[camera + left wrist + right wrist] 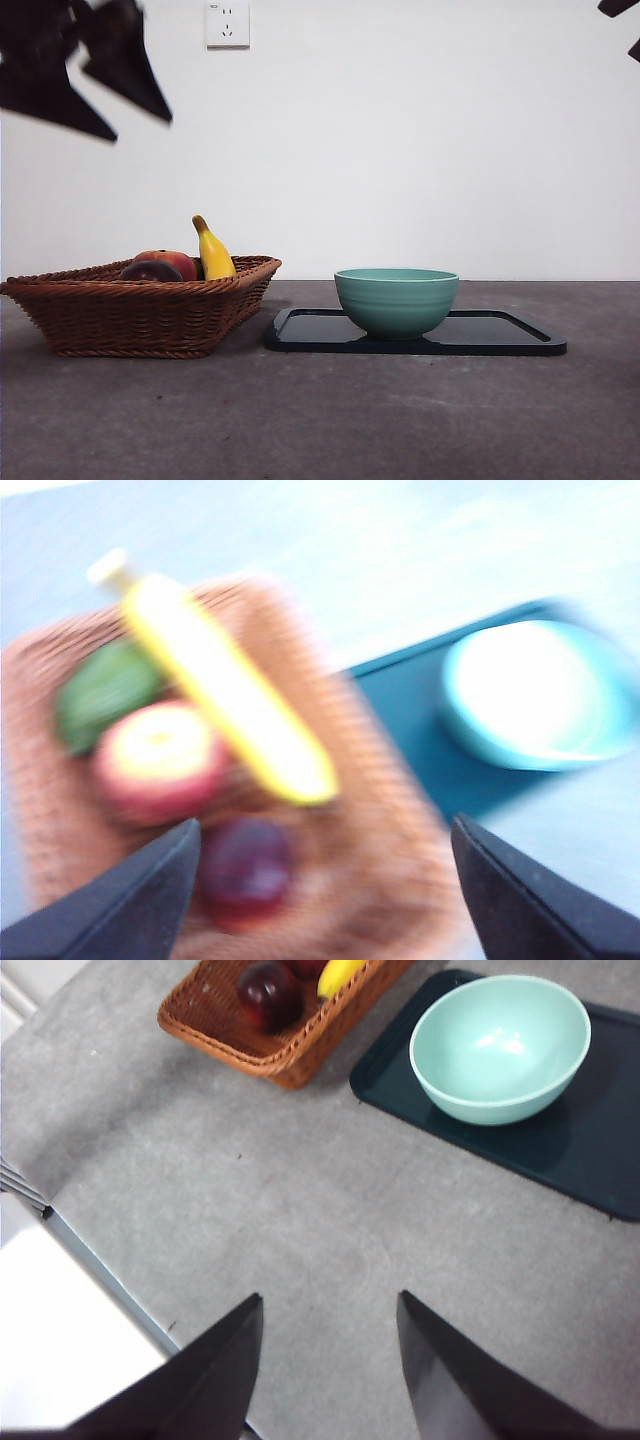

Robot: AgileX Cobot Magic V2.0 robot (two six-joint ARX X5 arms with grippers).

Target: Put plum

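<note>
A wicker basket sits on the grey worktop, and just beside it lies a dark tray carrying a teal bowl. The plum lies inside the basket, at the near edge of the fruit heap, touching or almost touching a red fruit; a yellow banana lies slantwise across the middle and a green item sits beyond the red fruit. From the low front view the plum shows only as a dark dome above the basket rim, with the red fruit behind it and the banana's stem end poking upward. The left pincer hangs high above the basket with its 2 jaws spread wide apart and nothing between them; its wrist picture is heavily blurred, and the plum lies close to 1 jaw in that view. In the front view it appears as a blurred dark shape at an upper corner. The right pincer waits over bare worktop well apart from the basket and tray, its jaws also apart and empty.
</note>
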